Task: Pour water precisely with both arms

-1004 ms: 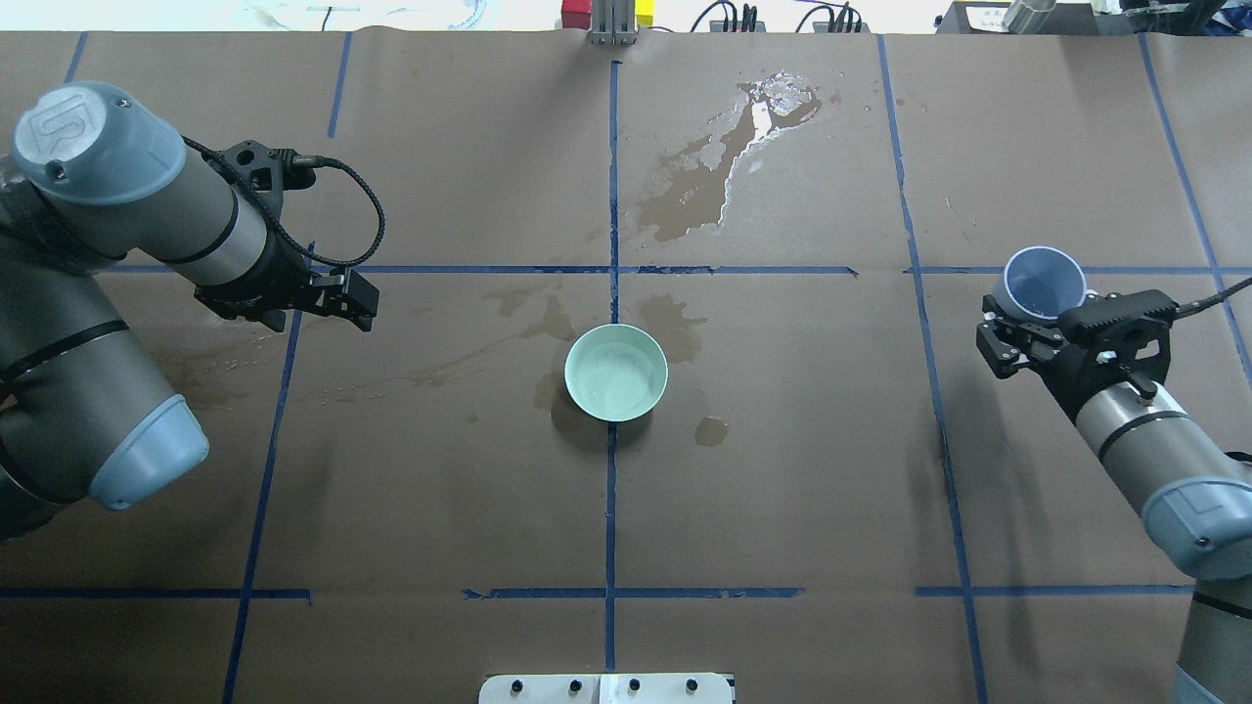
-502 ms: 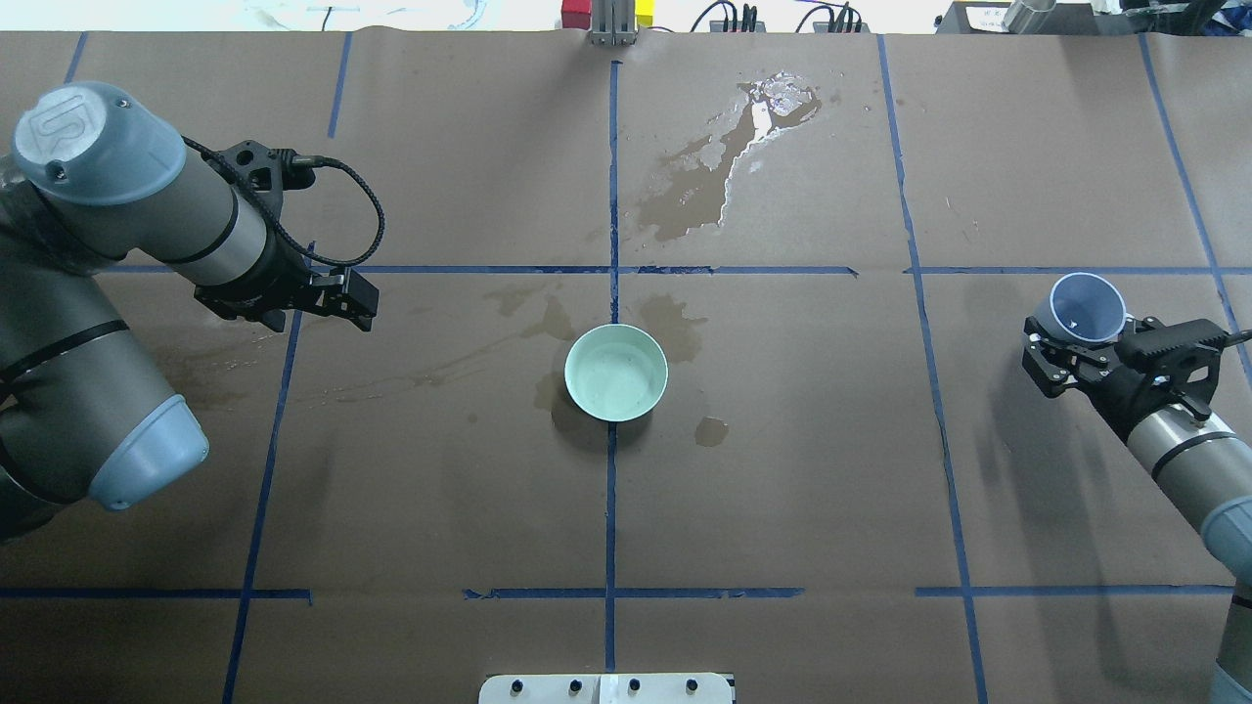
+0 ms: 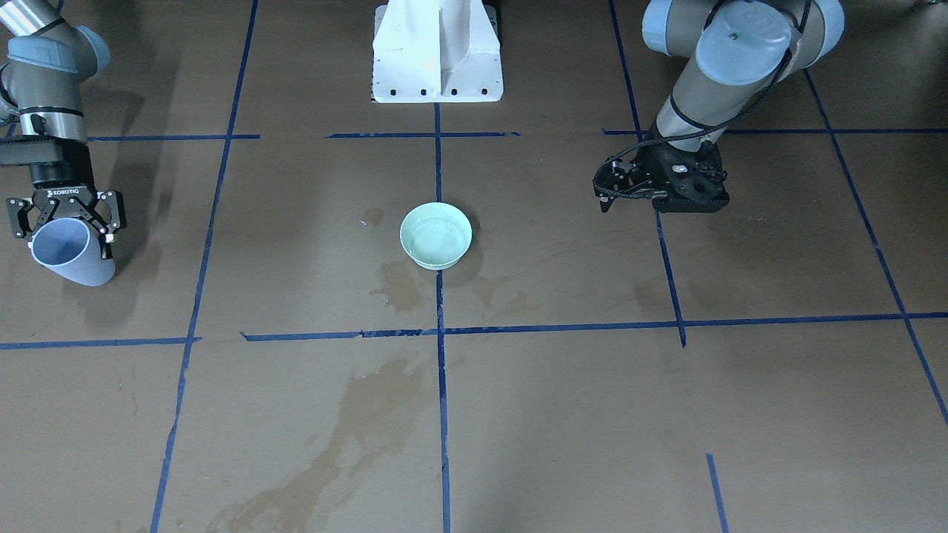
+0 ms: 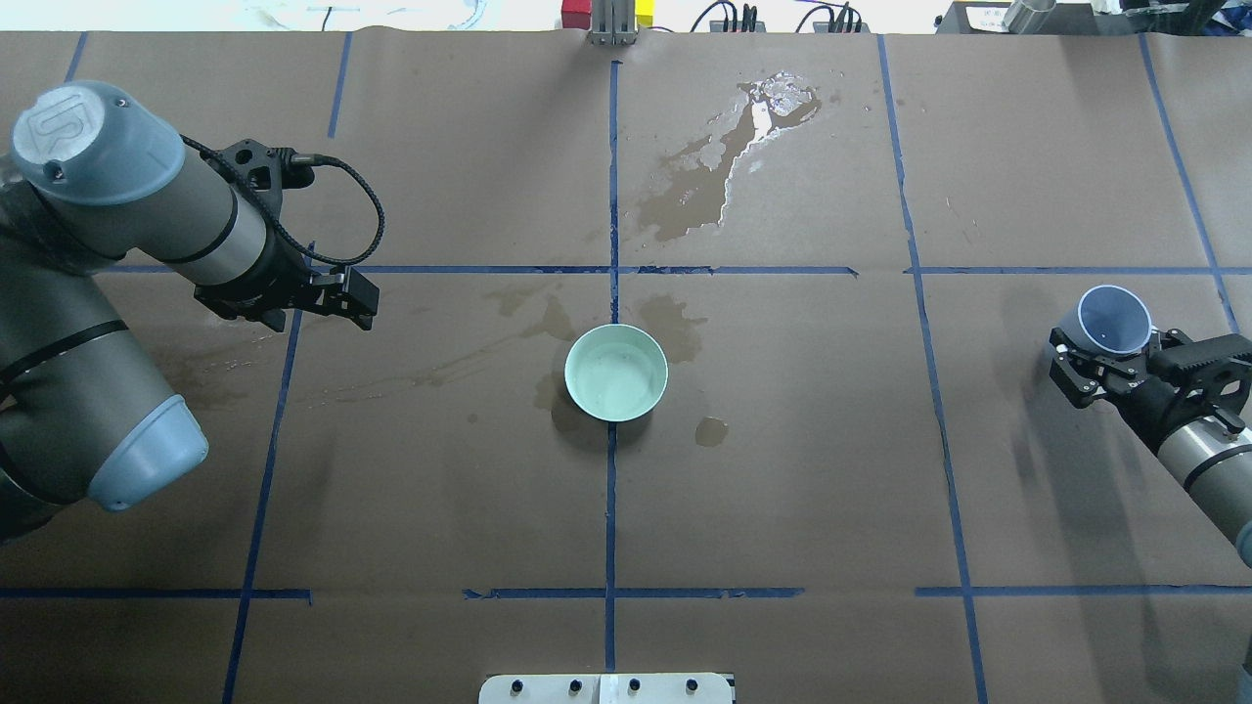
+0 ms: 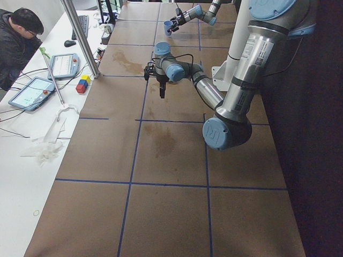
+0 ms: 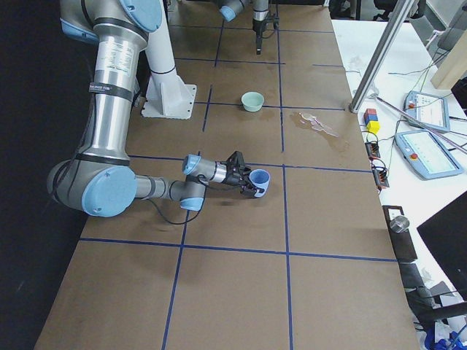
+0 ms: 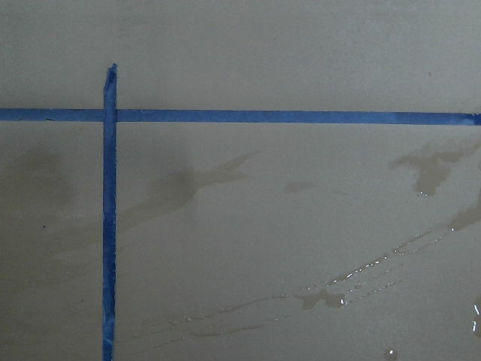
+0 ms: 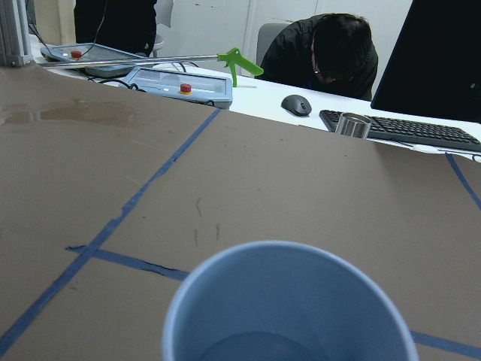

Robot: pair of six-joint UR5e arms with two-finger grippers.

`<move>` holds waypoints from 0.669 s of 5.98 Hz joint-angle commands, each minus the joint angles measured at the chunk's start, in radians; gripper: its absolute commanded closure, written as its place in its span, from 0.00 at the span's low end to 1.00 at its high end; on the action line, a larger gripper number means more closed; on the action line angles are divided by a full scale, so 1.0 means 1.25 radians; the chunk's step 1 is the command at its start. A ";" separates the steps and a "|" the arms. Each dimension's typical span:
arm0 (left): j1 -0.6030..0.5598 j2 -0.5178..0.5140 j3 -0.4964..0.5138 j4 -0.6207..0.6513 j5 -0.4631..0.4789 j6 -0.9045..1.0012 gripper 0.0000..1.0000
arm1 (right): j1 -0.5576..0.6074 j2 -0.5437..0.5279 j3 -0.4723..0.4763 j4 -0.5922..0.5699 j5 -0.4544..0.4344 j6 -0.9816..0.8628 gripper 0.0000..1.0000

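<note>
My right gripper [image 4: 1105, 354] is shut on a light blue cup [image 4: 1114, 321], held slightly tilted above the table's right part, well away from the bowl. In the front-facing view the cup [image 3: 71, 253] hangs below that gripper [image 3: 65, 220]. The right wrist view looks into the cup [image 8: 289, 301]; a faint water surface [image 8: 255, 347] shows low inside. A pale green bowl [image 4: 616, 373] stands at the table's middle with faintly rippled water in it. My left gripper [image 4: 344, 297] is open and empty, well above the left part, pointing almost straight down.
Brown paper with blue tape lines covers the table [image 4: 782, 489]. A glossy puddle [image 4: 729, 171] lies beyond the bowl, with damp stains [image 4: 685, 323] around it and wet streaks [image 7: 338, 297] under the left wrist. Operators' desks [image 6: 423, 138] stand beyond the far edge.
My right arm has carried the blue cup to the right, away from the bowl and slightly nearer the robot. The left arm and the bowl have not moved.
</note>
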 commanded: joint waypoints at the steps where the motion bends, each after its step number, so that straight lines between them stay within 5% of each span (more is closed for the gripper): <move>1: 0.000 0.000 -0.001 0.000 0.000 -0.003 0.00 | 0.000 -0.007 -0.013 0.003 -0.001 0.003 0.94; 3: 0.000 0.000 0.000 0.000 0.000 -0.003 0.00 | 0.009 -0.004 -0.012 0.003 -0.002 0.005 0.92; 4: 0.000 0.000 0.000 0.000 0.000 -0.003 0.00 | 0.008 0.000 -0.012 0.003 0.000 0.006 0.79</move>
